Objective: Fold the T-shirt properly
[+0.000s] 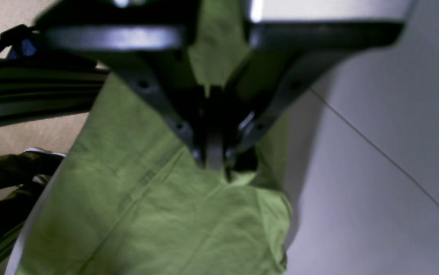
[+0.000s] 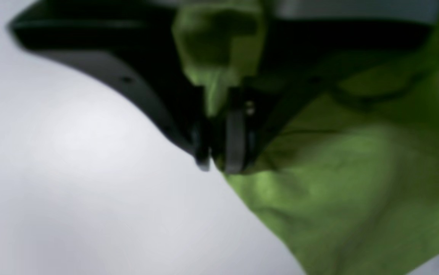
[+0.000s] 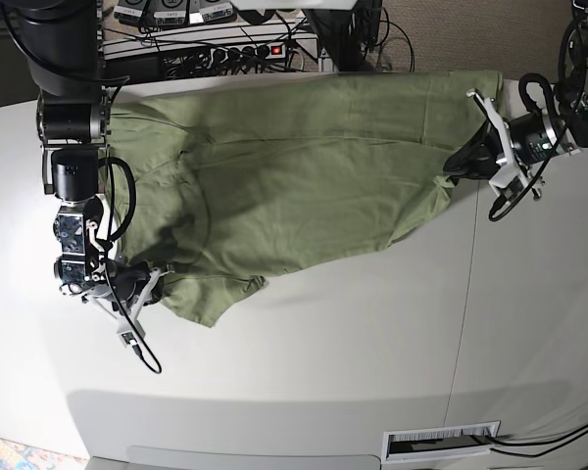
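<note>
White tabletop (image 3: 372,343) carrying the olive T-shirt (image 3: 304,166) spread crosswise, left gripper (image 3: 458,163) with fingers clenched on one edge and right gripper closing on the opposite edge: grasp stage, next needing a matched lift and fold-over.

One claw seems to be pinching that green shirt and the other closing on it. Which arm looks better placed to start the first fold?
Probably the right gripper. It is just closing on the T-shirt at a loose corner near the bare table, free to swing over. The left gripper pinches an edge and could anchor it.
</note>
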Robot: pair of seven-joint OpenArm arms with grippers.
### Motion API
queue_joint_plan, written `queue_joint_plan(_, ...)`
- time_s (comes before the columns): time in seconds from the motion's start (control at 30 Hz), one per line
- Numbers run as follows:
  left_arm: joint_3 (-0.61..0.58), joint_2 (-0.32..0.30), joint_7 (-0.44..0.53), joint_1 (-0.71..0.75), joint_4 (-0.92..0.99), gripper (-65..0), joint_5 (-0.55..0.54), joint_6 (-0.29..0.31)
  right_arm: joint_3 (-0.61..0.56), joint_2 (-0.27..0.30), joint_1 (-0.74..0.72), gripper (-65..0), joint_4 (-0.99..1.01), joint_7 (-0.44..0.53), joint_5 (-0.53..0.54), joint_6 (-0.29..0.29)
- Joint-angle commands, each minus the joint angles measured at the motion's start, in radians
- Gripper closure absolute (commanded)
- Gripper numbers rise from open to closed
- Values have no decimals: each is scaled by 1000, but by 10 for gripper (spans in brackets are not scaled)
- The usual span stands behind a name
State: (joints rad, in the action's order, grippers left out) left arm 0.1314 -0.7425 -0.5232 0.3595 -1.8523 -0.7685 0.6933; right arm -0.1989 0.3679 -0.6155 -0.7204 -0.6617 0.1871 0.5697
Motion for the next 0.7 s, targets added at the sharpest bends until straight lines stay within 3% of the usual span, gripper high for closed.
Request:
queue_joint_plan(0.0, 8, -19, 26, -5, -15, 0, -17, 5, -3, 6, -2, -21, -5, -84, -14, 26)
queue_joint_plan(0.2, 8, -19, 26, -5, -15, 0, -17, 5, -3, 9, -2, 0, -91, -175, 52, 25)
queue_joint_plan(0.67, 8, -20, 25, -5, -15, 0, -18, 5, -2, 82, 3, 0, -365, -446, 386, 26)
